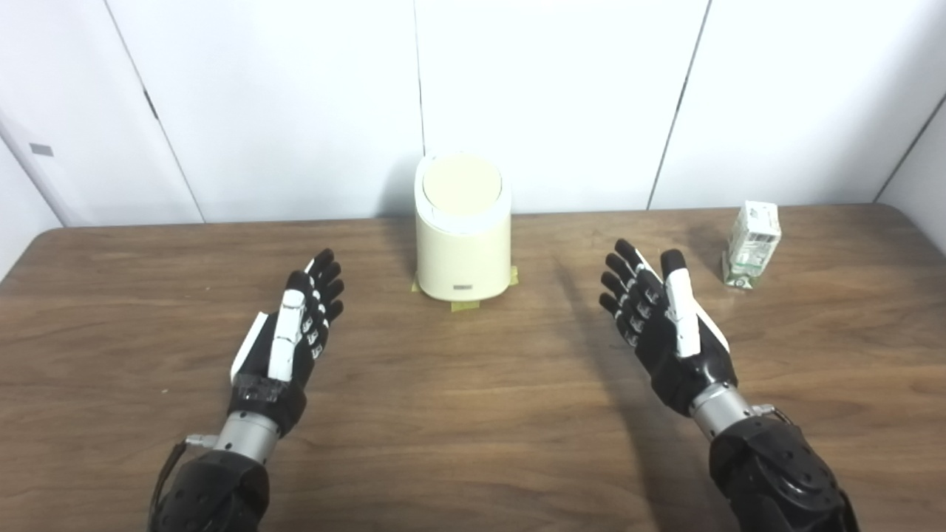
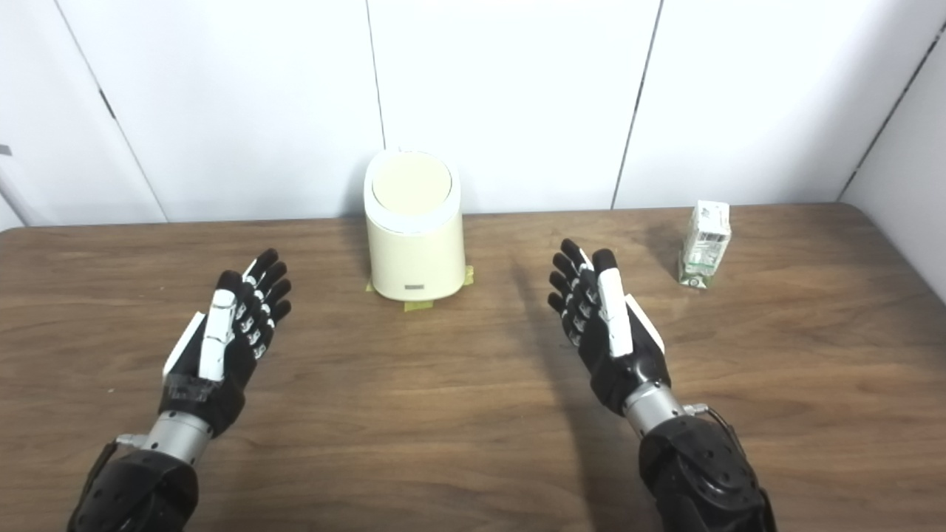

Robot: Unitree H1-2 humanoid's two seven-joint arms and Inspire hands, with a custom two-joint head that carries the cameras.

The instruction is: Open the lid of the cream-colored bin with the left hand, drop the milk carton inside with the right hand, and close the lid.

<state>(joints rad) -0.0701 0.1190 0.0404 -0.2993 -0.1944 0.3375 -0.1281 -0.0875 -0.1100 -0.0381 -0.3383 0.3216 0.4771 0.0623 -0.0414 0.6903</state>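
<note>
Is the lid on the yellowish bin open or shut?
Shut. The round lid lies flat inside the top rim of the bin, with no gap showing, and neither hand touches it.

Cream bin [image 1: 463, 244]; white-green milk carton [image 1: 752, 244]; brown wood-grain table [image 1: 473, 414].

The table [image 1: 473, 414] is viewed downward from two head cameras set side by side; the same scene is shared
</note>
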